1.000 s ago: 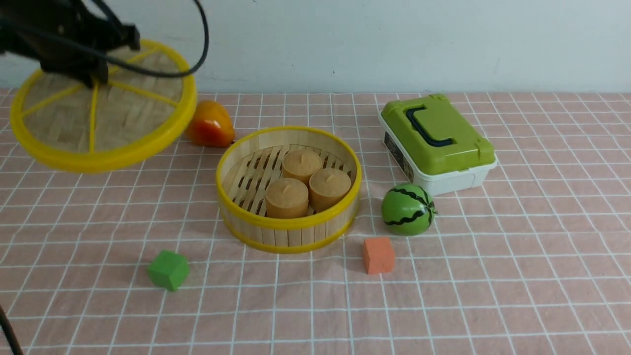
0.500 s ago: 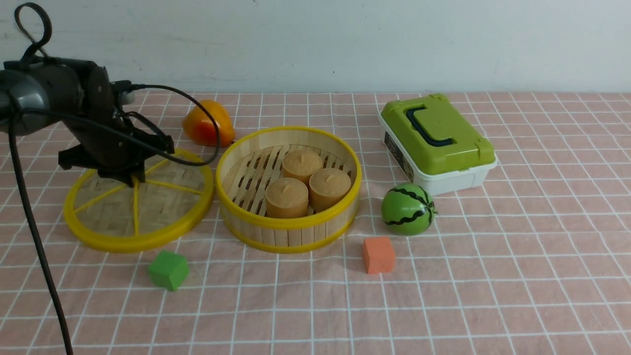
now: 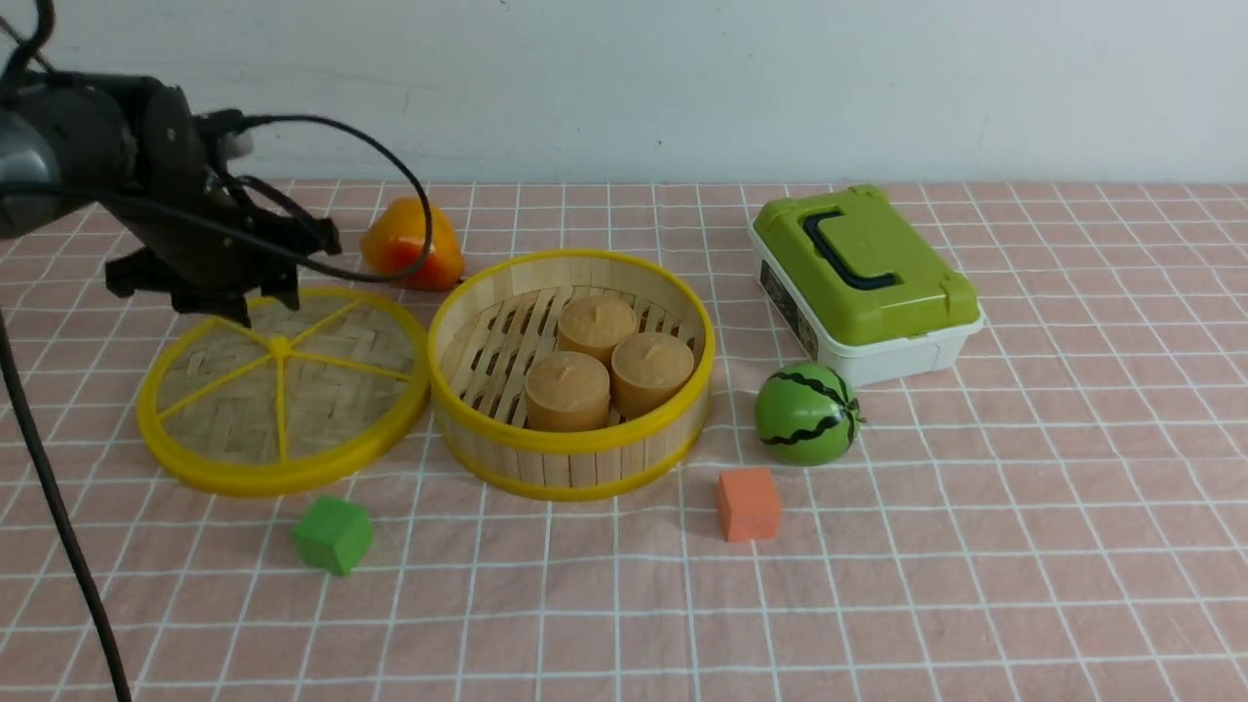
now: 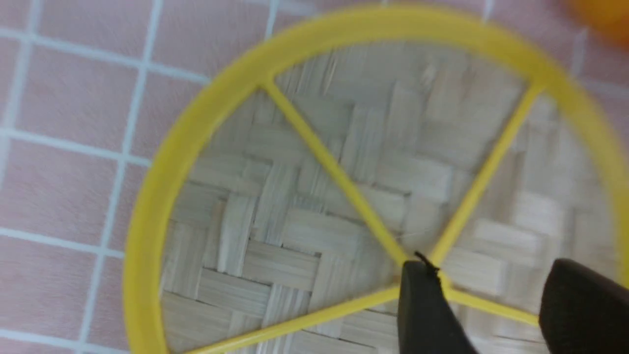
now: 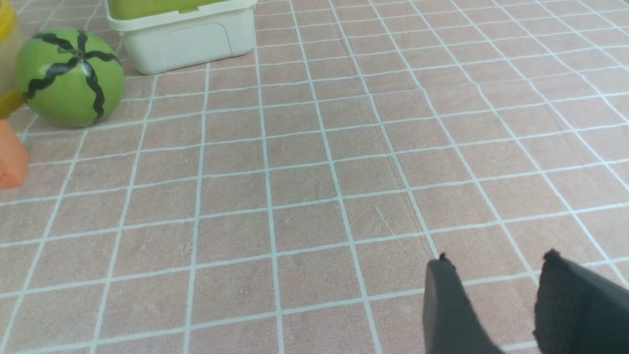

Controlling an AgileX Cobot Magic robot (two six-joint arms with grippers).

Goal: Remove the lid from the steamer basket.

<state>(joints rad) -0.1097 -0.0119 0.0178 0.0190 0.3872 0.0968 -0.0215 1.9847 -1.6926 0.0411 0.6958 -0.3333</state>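
**Right tool** (image 5: 496, 265): nearest the robot, low over bare bench (image 5: 295, 196). Prongs apart, nothing between them.

**Lid** (image 3: 283, 390): off the basket and lying flat on the bench, just left of the steamer basket (image 3: 575, 458). Rims touching or a hair apart, cannot tell which.
- Looks: flat round disc of pale bamboo woven in herringbone, with a yellow plastic rim and yellow spokes meeting at a small centre knob.
- Handling: judged light and stiff. Weave thin, likely to dent under a hard squeeze. Rim smooth, probably a little slippery.
- Hold: best taken at the knob, a small target calling for a centred pinch. Rim as second choice.

**Steamer basket**: uncovered. Upright bamboo slats between yellow top and bottom rims, slatted floor, three tan cylinders (image 3: 567, 390) inside.

**Left tool** (image 4: 491, 290): farthest back, above the lid's far half near the knob. Prongs apart, gripping nothing.
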